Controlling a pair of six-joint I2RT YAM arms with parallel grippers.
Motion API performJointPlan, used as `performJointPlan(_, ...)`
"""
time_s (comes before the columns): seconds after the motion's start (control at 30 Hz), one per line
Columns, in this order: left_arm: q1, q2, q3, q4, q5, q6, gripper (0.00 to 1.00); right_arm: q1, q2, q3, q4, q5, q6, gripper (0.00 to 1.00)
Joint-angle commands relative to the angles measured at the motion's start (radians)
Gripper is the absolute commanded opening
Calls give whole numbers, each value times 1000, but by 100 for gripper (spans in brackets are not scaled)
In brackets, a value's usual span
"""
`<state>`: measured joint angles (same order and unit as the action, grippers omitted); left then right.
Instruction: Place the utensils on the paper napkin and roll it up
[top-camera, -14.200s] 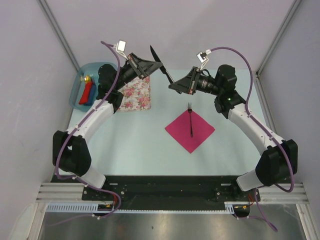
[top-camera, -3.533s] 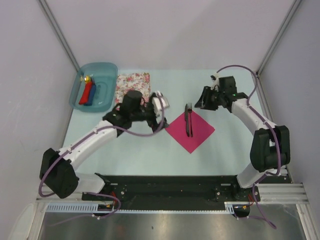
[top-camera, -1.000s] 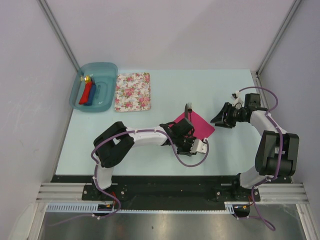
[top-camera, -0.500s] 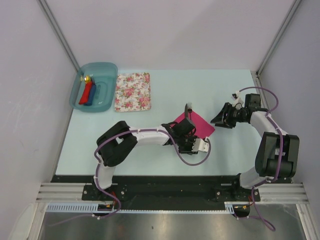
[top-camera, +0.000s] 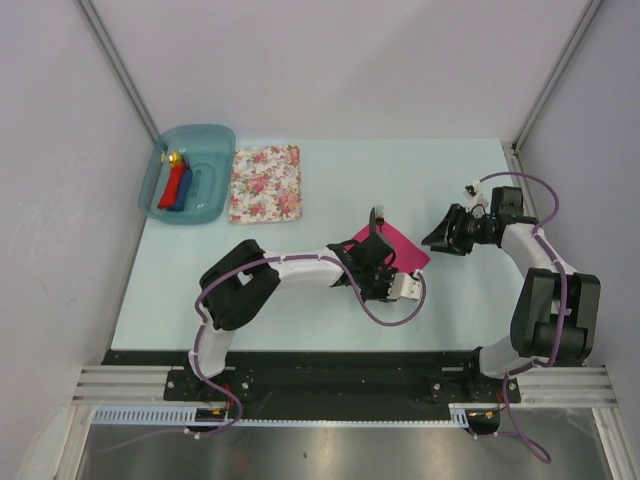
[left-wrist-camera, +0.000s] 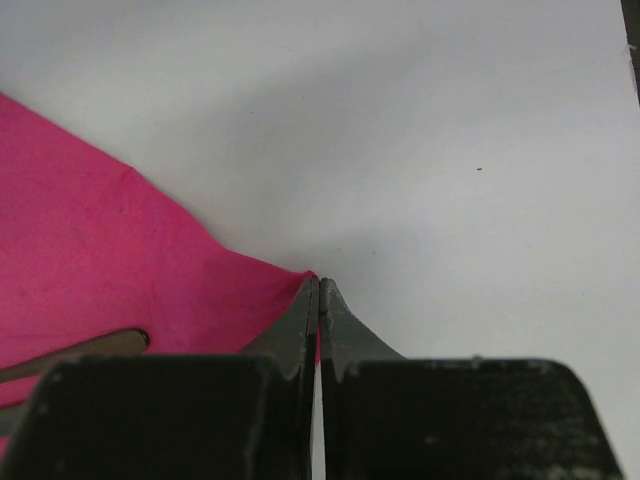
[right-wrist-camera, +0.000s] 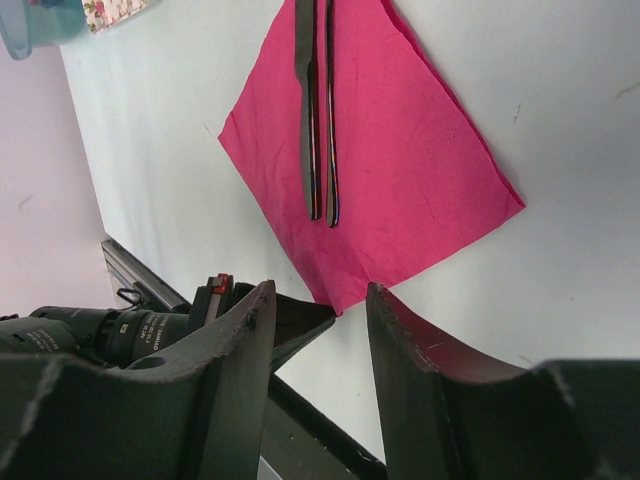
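The magenta paper napkin (top-camera: 405, 250) lies right of the table's middle. The dark knife (right-wrist-camera: 306, 120) and fork (right-wrist-camera: 329, 120) lie side by side on it, and their far tips show in the top view (top-camera: 377, 217). My left gripper (top-camera: 385, 282) is at the napkin's near corner and covers the napkin's near part from above. In its wrist view the gripper (left-wrist-camera: 319, 285) is shut on that corner of the napkin (left-wrist-camera: 100, 260). My right gripper (top-camera: 435, 241) hangs open and empty just right of the napkin, its fingers (right-wrist-camera: 255, 330) framing that pinched corner.
A white floral cloth (top-camera: 265, 183) lies at the back left. Beside it a teal bin (top-camera: 205, 135) holds red and blue rolls (top-camera: 176, 186). Grey walls close in the table on three sides, and a black rail runs along the near edge.
The knife now lies beside the fork on the napkin. My left arm swung from the back left to the napkin's near corner and shut on it. My right arm drew back right.
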<state>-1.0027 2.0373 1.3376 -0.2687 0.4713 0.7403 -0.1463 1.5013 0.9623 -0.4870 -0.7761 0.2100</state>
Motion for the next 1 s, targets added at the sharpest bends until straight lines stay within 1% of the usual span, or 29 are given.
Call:
performJointPlan(0.0, -10, -12, 6, -67, 56, -4, 0, -6, -32, -8, 28, -12, 6, 45)
performJointPlan(0.13, -33, -57, -15, -67, 98, -13, 0, -6, -38, -16, 36, -14, 12, 45)
performJointPlan(0.33, -42, -69, -9, -70, 112, -35, 0, -6, -44, -22, 39, -15, 11, 45)
performJointPlan(0.47, -1, -58, 52, -84, 128, -76, 0, -6, -49, -25, 42, -20, 14, 45)
performJointPlan(0.8, 81, -60, 152, -102, 150, -120, 0, -6, -47, -23, 47, -26, 19, 45)
performJointPlan(0.97, 133, -31, 202, -98, 129, -139, 0, -4, -38, -23, 45, -34, 19, 45)
